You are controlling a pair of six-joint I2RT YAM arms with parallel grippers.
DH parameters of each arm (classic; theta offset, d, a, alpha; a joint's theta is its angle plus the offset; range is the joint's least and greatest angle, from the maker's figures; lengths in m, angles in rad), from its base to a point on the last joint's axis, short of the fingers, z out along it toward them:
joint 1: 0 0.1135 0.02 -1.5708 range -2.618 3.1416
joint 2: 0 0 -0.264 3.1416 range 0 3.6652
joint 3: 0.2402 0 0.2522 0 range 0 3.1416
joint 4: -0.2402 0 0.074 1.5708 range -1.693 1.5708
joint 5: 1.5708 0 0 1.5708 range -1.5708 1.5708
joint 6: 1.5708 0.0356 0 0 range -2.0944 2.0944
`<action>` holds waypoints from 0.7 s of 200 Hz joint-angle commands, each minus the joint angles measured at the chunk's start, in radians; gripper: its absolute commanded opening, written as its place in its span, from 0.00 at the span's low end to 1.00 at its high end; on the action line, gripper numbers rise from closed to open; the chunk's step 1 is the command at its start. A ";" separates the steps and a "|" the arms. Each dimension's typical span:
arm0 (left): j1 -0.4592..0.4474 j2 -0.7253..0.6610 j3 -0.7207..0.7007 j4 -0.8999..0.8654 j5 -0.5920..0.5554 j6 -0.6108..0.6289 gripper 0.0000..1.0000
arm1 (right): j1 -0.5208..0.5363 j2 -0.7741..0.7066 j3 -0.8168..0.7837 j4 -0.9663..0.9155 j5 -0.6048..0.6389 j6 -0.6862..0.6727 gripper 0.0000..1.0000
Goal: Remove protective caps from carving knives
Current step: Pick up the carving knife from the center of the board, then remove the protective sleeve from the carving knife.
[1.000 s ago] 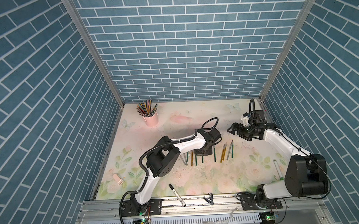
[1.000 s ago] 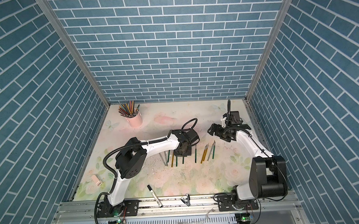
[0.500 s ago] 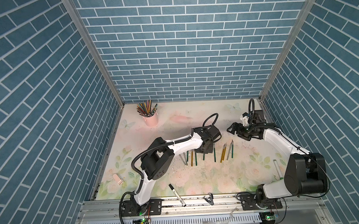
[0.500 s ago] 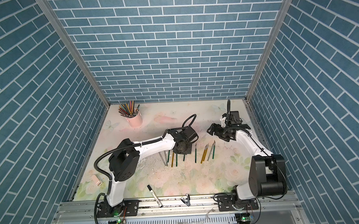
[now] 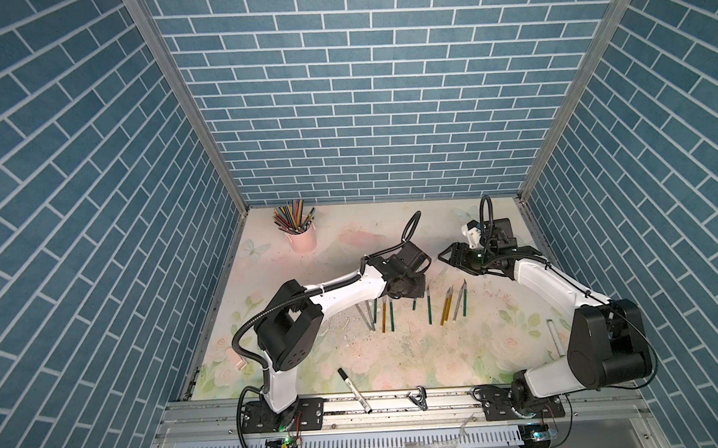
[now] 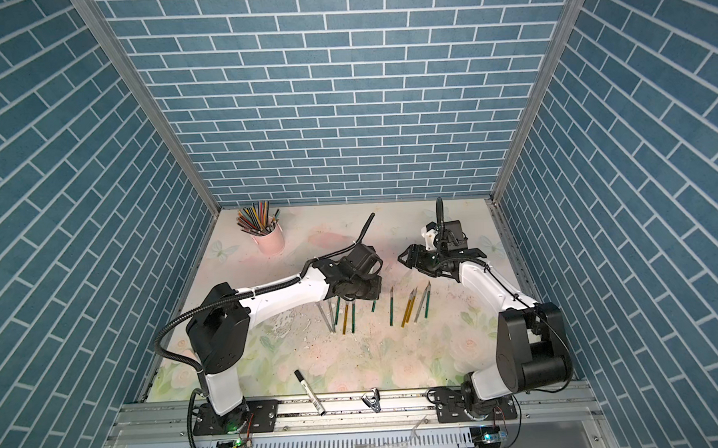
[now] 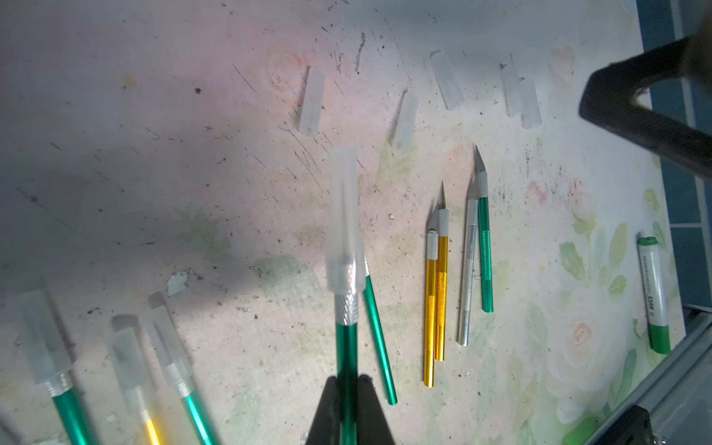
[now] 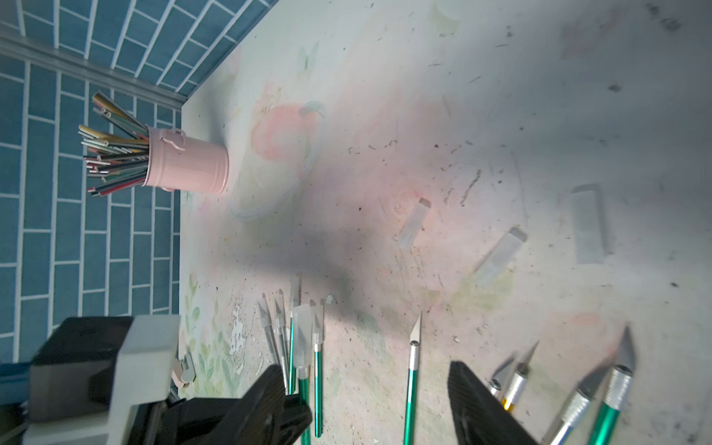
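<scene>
Green-ended marker (image 7: 654,293) reads AUCS; left end effector (image 7: 348,381) pinches knife (image 7: 346,343), right one (image 8: 366,370) gapes empty.

The walls (image 5: 343,88) are blue bricks with white lines. The table (image 5: 438,354) is pale, with pink roses, green leaves and small dark marks. In both top views the cup (image 5: 302,238) at the upper left of the table is pink, and its pencils (image 5: 292,213) are many colours. Each knife (image 7: 485,250) is shiny green, gold or silver with a grey tip. The caps (image 7: 313,102) are cloudy white. The arms (image 5: 343,292) are white and black. One marker (image 7: 653,293) is white with green ends.
</scene>
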 commanded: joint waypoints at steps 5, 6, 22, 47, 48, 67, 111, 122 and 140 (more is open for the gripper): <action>0.009 -0.029 -0.017 0.075 0.051 0.009 0.07 | 0.029 0.032 -0.010 0.069 -0.020 0.063 0.61; 0.009 -0.029 -0.017 0.075 0.053 0.008 0.07 | 0.030 0.033 -0.011 0.069 -0.021 0.063 0.61; 0.009 -0.029 -0.018 0.086 0.064 0.008 0.07 | 0.045 0.047 -0.010 0.090 -0.023 0.079 0.57; 0.009 -0.029 -0.022 0.101 0.075 0.005 0.07 | 0.068 0.076 -0.002 0.112 -0.028 0.100 0.51; 0.009 -0.029 -0.021 0.101 0.075 0.005 0.07 | 0.069 0.078 -0.002 0.113 -0.029 0.101 0.50; 0.009 -0.027 -0.021 0.103 0.080 0.003 0.07 | 0.081 0.092 0.002 0.124 -0.027 0.108 0.47; 0.009 -0.028 -0.019 0.100 0.076 0.001 0.07 | 0.102 0.114 0.001 0.136 -0.029 0.122 0.42; 0.009 -0.027 -0.016 0.100 0.075 0.002 0.07 | 0.106 0.118 0.001 0.139 -0.028 0.126 0.41; 0.009 -0.025 -0.015 0.101 0.075 0.003 0.07 | 0.113 0.121 -0.003 0.148 -0.029 0.133 0.39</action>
